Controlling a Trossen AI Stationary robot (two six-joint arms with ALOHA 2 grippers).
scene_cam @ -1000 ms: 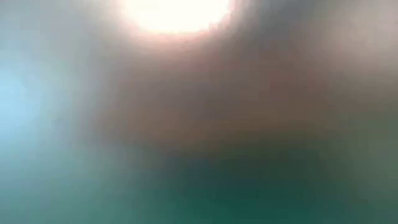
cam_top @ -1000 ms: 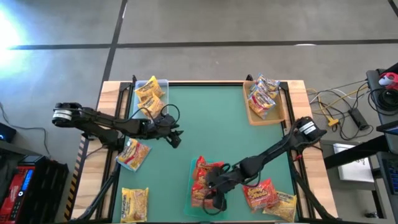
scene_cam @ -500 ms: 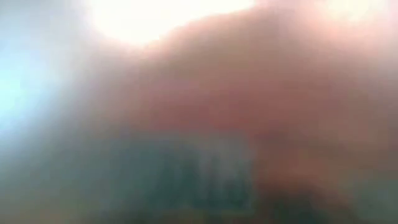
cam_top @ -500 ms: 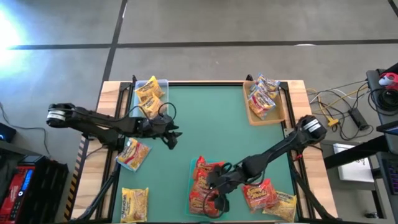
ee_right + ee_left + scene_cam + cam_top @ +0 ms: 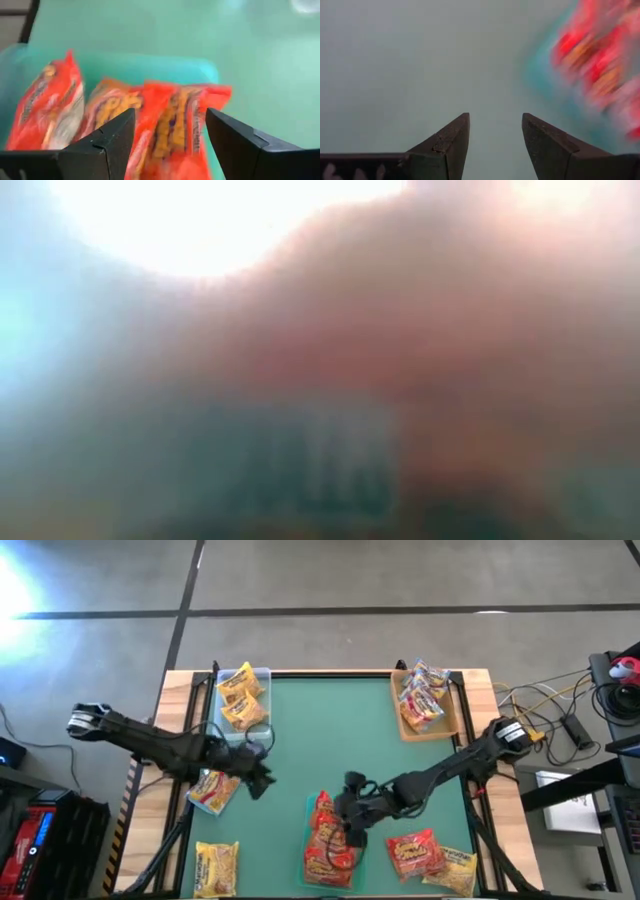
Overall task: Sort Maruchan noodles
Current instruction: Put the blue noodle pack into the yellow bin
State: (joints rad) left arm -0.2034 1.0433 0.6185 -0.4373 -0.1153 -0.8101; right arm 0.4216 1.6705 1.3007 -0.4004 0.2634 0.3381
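The right pincer (image 5: 352, 832) hangs empty, its fingers spread wide, above the red-orange Maruchan noodles (image 5: 165, 125) lying in the green tray (image 5: 150, 67) at the near edge of the surface (image 5: 330, 740). The left pincer (image 5: 495, 140), also parted and empty, hovers beside a pale packet (image 5: 213, 790). The low view is a blur with nothing legible.

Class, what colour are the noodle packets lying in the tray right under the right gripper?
Red-orange packets; clearest in the right wrist view.
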